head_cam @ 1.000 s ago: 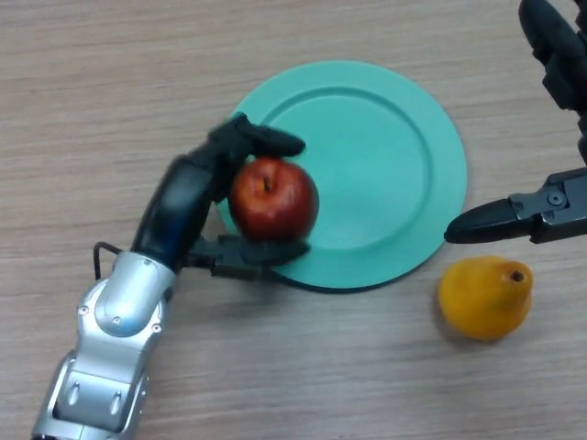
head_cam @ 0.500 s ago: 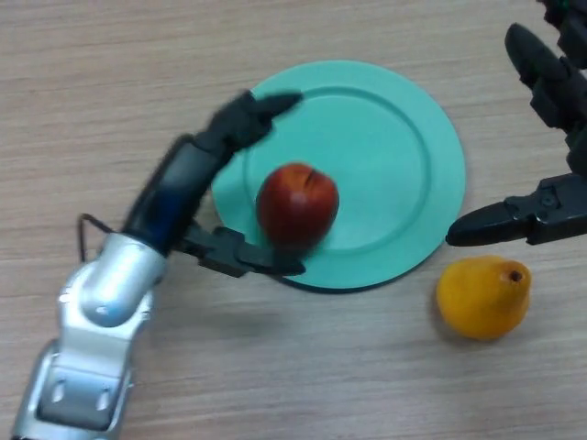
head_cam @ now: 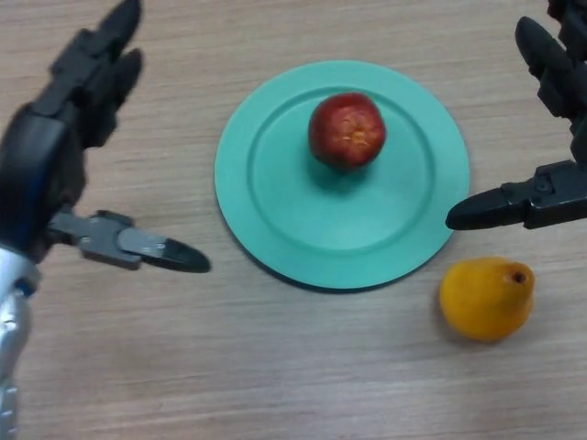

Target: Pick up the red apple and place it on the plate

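The red apple (head_cam: pixel 346 131) lies on the green plate (head_cam: pixel 275 211), in its upper middle part, free of both hands. My left hand (head_cam: pixel 46 156) is at the left edge of the view, well away from the plate, open with straight fingers and thumb spread. At the right edge my right hand (head_cam: pixel 550 197) is open too, its thumb pointing toward the plate's right rim.
A yellow-orange pear (head_cam: pixel 485 298) lies on the wooden table (head_cam: pixel 275 367) just below and right of the plate, under the right hand's thumb.
The left hand let go of the apple and drew back to the left. The apple rolled from the plate's left rim to its upper middle. The right hand stayed put.
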Available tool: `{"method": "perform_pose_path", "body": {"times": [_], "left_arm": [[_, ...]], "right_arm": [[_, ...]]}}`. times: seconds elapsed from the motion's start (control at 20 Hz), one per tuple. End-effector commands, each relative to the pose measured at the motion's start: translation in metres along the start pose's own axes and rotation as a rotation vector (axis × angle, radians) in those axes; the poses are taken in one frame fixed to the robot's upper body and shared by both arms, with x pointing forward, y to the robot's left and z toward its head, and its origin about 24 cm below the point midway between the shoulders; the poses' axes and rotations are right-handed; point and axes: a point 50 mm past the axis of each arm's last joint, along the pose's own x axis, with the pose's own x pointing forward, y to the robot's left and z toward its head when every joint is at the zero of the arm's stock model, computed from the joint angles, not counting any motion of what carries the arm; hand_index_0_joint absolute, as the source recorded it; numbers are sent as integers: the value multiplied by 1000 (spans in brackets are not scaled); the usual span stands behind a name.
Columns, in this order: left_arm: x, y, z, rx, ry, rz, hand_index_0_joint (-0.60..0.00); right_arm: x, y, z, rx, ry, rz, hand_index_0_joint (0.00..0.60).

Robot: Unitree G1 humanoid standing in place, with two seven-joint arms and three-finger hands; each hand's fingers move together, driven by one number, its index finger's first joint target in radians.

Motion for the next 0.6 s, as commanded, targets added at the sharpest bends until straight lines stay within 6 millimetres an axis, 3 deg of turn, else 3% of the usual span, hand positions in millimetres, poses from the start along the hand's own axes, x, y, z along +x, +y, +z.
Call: {"method": "perform_pose_path", "body": {"times": [0.05, 0.2, 0.45, 0.6], "left_arm": [[-12, 21, 37, 119, -214, 32, 0], [-28, 21, 31, 163, -201, -11, 0], [-27, 26, 24, 198, -129, 12, 0], [-25, 31, 34, 140, -123, 18, 0]], "right_arm": [[-5, -9, 27, -47, -203, -14, 0], [-10, -12, 20, -55, -181, -35, 0], [-16, -7, 12, -59, -138, -7, 0], [-16, -5, 16, -58, -132, 4, 0]]}}
